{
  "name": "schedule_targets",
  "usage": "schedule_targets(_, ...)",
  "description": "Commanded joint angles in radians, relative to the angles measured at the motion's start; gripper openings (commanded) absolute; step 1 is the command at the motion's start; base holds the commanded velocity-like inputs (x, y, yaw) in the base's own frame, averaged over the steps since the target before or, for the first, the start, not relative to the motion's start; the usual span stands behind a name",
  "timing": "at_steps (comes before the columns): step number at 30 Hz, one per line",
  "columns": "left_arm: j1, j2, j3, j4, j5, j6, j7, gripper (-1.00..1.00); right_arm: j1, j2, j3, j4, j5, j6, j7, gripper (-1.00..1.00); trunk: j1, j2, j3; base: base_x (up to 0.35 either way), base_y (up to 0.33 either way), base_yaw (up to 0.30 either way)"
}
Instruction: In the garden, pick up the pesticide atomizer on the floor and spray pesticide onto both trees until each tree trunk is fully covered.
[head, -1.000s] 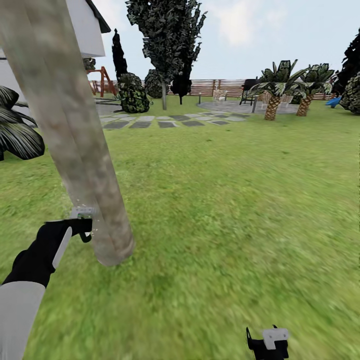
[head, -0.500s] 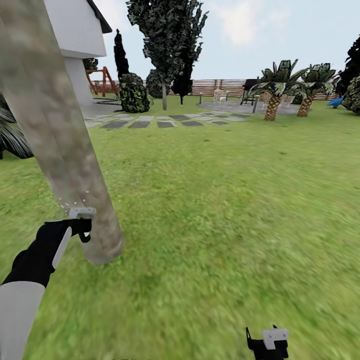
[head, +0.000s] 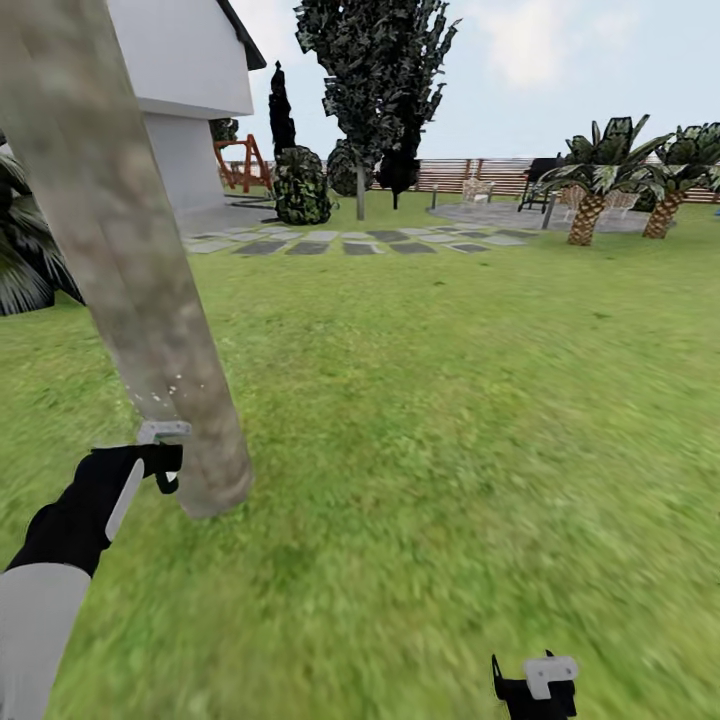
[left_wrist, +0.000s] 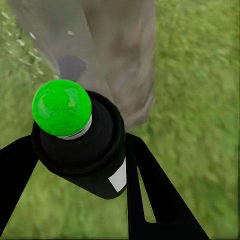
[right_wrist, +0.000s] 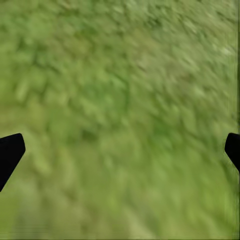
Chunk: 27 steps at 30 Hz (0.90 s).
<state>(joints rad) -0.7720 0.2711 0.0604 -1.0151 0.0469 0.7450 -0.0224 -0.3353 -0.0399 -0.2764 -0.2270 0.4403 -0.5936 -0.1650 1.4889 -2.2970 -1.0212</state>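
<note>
The left gripper (left_wrist: 80, 165) is clamping the pesticide atomizer (left_wrist: 82, 145) just beside the near tree trunk (head: 130, 270), where only a few pesticide (head: 172, 385) specks are showing; the right gripper (right_wrist: 120, 150) is hanging spread and empty over the lawn (head: 450, 400); most coverage, and seemingly the second tree (head: 375, 70), is remaining.

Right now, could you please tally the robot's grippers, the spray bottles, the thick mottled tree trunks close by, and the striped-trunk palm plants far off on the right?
Black grippers: 2 (left gripper, right gripper)
Dark spray bottle with green cap: 1
Thick mottled grey-brown tree trunk: 1
Striped-trunk palm plants: 2
Total: 6
</note>
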Motion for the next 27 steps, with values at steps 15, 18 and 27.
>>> schedule_targets(15,0.01,-0.044,0.042,0.101,-0.015,-0.026,0.014,-1.0,-0.001,0.0,0.0,0.0,0.0,0.0,0.001,1.0,0.0,0.0,0.0,0.133,-0.274,0.121)
schedule_targets(18,0.023,0.029,0.052,0.117,-0.017,-0.029,0.048,-1.0,0.0,0.0,0.0,0.0,0.0,0.0,0.001,1.0,0.0,0.0,0.0,0.152,-0.251,0.101)
schedule_targets(27,0.025,-0.055,0.043,0.224,-0.019,-0.147,0.088,-1.0,-0.001,-0.002,-0.001,0.0,0.0,0.0,0.001,1.0,0.0,0.0,0.0,0.203,-0.057,0.005)
